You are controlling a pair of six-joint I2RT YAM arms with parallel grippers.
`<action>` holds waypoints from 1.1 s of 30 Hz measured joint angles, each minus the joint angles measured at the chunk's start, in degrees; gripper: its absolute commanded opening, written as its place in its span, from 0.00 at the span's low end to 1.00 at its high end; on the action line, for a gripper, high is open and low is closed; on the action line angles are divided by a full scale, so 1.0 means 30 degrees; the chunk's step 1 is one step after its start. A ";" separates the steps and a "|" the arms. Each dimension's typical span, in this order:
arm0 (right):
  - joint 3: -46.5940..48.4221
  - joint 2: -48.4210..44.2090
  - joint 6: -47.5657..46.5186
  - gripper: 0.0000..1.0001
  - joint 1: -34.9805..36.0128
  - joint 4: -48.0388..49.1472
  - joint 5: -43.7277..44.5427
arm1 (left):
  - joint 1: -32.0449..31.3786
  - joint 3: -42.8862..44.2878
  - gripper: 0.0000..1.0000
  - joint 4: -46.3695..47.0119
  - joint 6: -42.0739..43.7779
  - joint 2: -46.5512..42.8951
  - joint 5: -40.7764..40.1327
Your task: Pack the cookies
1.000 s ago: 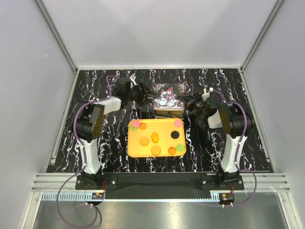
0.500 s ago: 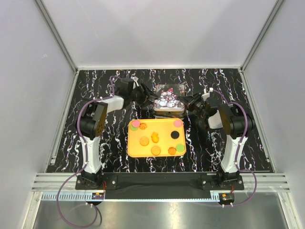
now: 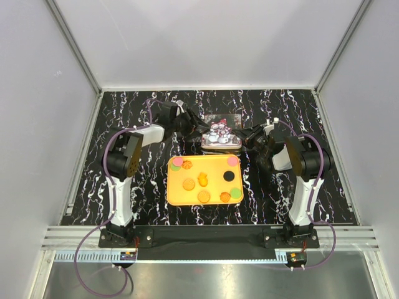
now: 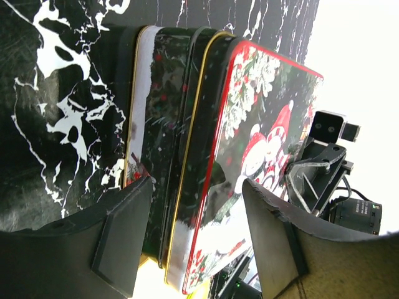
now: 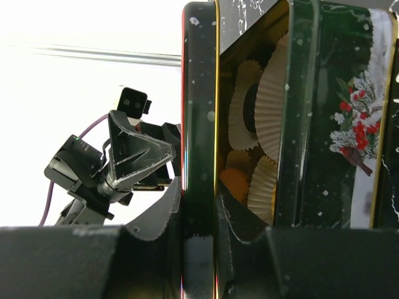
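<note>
Cookies (image 3: 203, 180) lie on the yellow tray (image 3: 171, 188), just before the tin (image 3: 221, 147). Jaws of the right gripper (image 5: 199, 232) pinch the rim of the lid (image 5: 199, 93); those of the left gripper (image 4: 194, 240) gape astride the tin, holding nothing.

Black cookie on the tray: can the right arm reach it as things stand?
Probably not yet. The right gripper looks clamped on the edge of the tin lid, so it would have to let go first. The black cookie itself lies uncovered on the yellow tray, with nothing over it.
</note>
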 measured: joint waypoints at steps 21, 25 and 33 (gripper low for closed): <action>-0.0495 -0.0539 -0.0073 0.36 0.0000 0.0146 0.0160 | -0.0342 0.1734 0.57 -0.1639 0.0976 0.0991 -0.0073; -0.0583 -0.0576 -0.0066 0.37 -0.0007 0.0131 0.0168 | -0.0408 0.1909 0.56 -0.1982 0.1137 0.0998 -0.0102; -0.0918 -0.0670 -0.0073 0.39 -0.0772 0.0073 0.0015 | -0.0430 0.2310 0.55 -0.2280 0.1297 0.1290 -0.0102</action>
